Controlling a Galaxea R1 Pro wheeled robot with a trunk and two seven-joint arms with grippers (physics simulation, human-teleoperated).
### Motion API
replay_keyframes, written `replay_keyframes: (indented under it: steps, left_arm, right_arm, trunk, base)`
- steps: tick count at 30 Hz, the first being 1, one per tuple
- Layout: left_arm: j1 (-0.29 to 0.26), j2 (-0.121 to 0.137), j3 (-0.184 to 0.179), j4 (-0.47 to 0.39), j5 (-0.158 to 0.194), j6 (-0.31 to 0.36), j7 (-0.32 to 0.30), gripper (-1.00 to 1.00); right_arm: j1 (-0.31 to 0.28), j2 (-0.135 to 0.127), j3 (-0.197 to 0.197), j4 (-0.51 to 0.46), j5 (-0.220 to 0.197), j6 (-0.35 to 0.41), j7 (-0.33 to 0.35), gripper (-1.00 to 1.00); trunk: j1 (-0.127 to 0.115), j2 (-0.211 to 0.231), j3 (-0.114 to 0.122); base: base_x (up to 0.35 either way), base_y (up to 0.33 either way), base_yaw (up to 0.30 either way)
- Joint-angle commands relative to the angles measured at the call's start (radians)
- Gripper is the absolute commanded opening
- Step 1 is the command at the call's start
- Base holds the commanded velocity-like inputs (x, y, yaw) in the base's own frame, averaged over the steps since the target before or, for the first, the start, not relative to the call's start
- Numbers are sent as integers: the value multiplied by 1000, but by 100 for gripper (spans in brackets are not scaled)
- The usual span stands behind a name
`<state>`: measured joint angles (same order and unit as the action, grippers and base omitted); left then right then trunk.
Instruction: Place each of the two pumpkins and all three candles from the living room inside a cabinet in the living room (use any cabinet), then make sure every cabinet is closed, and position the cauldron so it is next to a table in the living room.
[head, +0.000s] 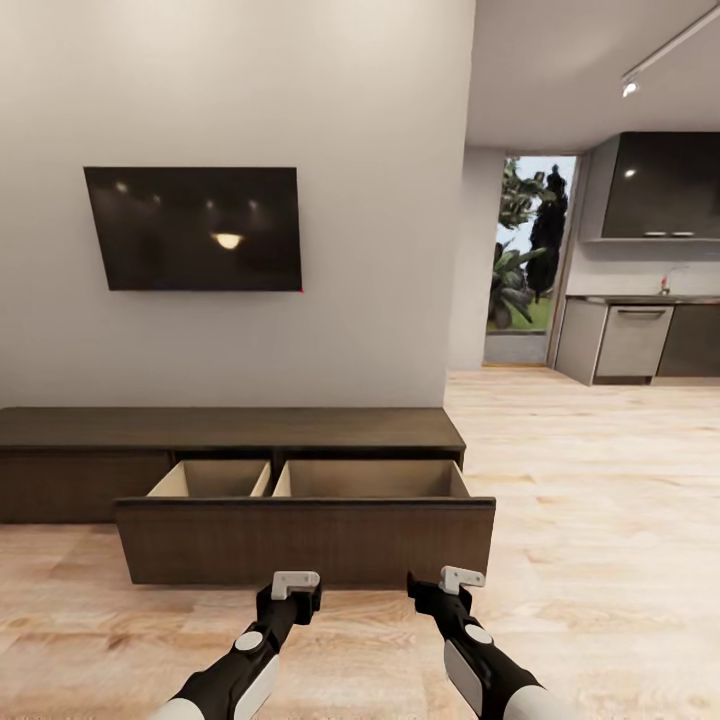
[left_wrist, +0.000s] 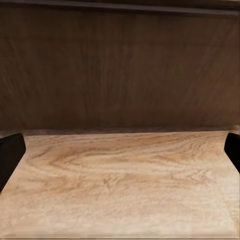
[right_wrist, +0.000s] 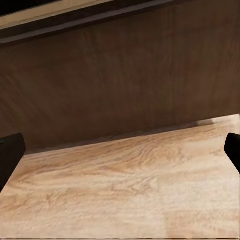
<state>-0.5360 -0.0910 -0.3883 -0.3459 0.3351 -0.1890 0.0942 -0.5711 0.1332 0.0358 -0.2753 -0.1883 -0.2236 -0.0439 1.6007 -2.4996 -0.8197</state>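
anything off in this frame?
The cabinet has its wide drawer pulled fully out over the floor, both compartments apparently empty as far as visible. Both hands, left and right, hover open before it.

Dark-brown woodgrain cabinet (head: 230, 428) w/ beige drawer interior; pale oak floor (head: 600, 480); black TV (head: 193, 228).
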Motion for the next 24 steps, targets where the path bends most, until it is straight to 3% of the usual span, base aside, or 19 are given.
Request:
replay_keyframes:
  steps: [1, 13, 24]
  left_arm:
    - [-1, 0, -9, 0, 5, -4, 7, 100]
    - [-1, 0, -11, -1, 7, -9, 1, 100]
    - [-1, 0, -13, -3, 6, -14, -2, 100]
  right_arm:
    - [0, 0, 4, 1, -6, -3, -4, 100]
    - [0, 0, 5, 1, -5, -3, -4, 100]
    - [0, 0, 6, 1, -6, -3, -3, 100]
  trunk:
    - [0, -1, -5]
    - [6, -4, -51]
    - [6, -4, -51]
  base:
    - [0, 0, 0]
    - [0, 0, 0]
    - [14, 0, 0]
